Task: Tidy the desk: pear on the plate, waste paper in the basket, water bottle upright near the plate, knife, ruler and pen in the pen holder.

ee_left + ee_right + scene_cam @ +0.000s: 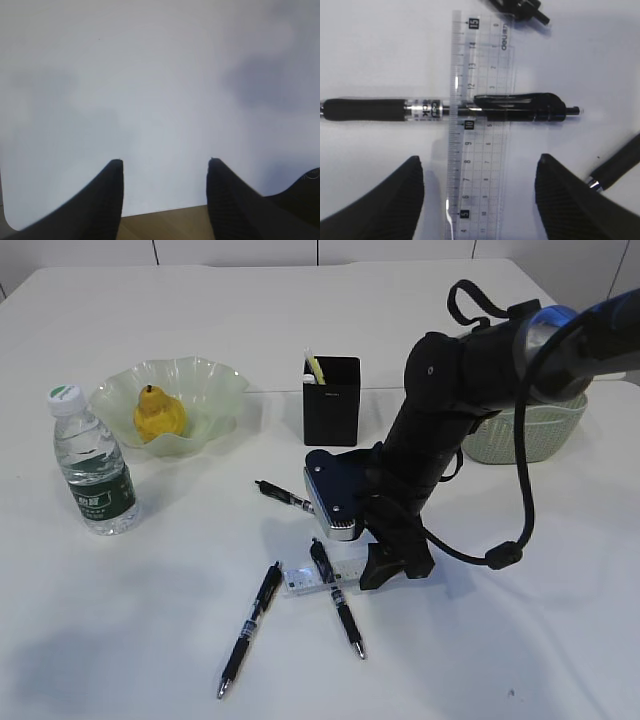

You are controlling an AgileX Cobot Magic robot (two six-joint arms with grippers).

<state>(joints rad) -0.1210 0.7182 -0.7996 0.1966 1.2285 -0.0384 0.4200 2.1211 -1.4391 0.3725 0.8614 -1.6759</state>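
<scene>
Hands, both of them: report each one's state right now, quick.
Left hand: open, holding nothing, above bare desk.
Right hand: open, holding nothing, astride the ruler with a pen lying under it.

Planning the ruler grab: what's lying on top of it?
Nothing that I can see; one black pen lies under the clear ruler. The ruler's lower end runs out of frame, unseen.

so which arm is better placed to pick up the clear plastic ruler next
Right. The right gripper hangs open directly over the clear plastic ruler, fingers either side, though a black pen lies under it. The left gripper sees only bare white desk.
</scene>
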